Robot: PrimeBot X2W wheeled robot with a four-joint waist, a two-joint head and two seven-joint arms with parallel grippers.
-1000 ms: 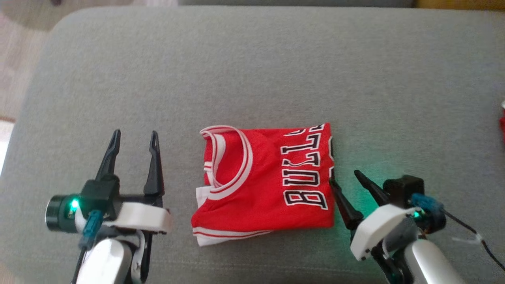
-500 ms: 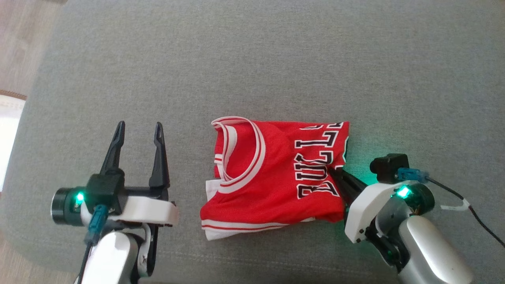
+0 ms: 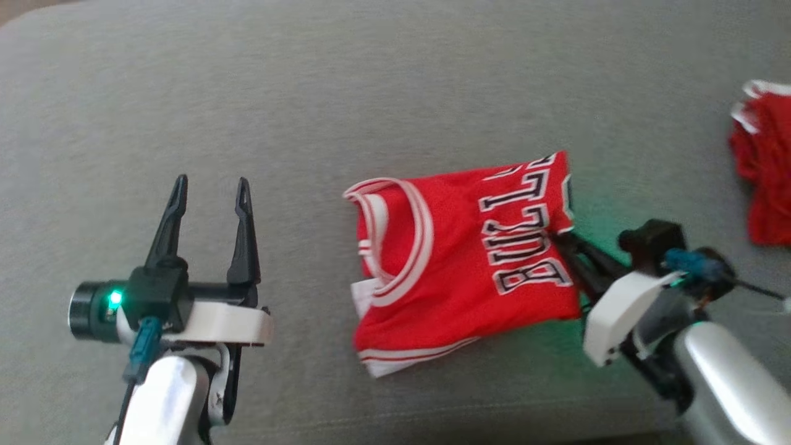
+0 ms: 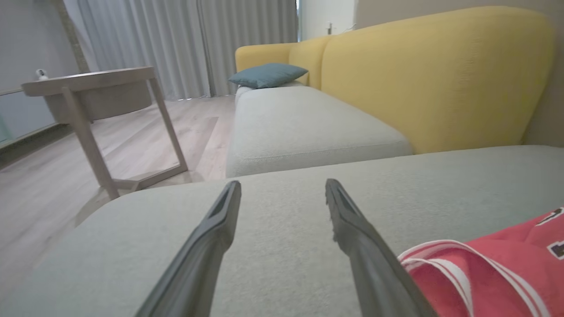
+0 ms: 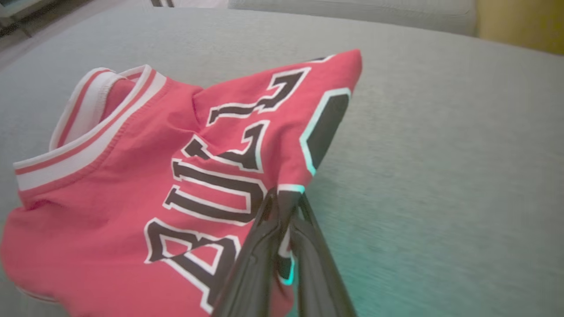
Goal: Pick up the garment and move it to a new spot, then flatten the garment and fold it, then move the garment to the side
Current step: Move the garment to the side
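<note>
**Left gripper** (image 3: 211, 181), lower left of the head view: fingers spread wide, holding nothing, over the grey seat cushion (image 3: 371, 93) and apart from the garment.

**Right gripper** (image 5: 285, 198), lower right: fingers closed narrowly on the right-hand edge of the red basketball jersey (image 3: 457, 259), pinching the cloth just beside its black-and-white lettering. The fabric is drawn up into a peak at the pinch.

The jersey lies folded near the cushion's middle, its white-striped collar toward the left gripper and its striped trim toward the robot.

Farther right on the same cushion, well apart, lies a second crumpled red garment (image 3: 763, 185).

Beyond, in the left wrist view:
- a further grey seat (image 4: 308, 127) with a yellow backrest (image 4: 432, 75)
- a blue pillow (image 4: 266, 75)
- a wooden side table (image 4: 88, 83) on a wood floor (image 4: 44, 185)
- grey curtains (image 4: 176, 44)
</note>
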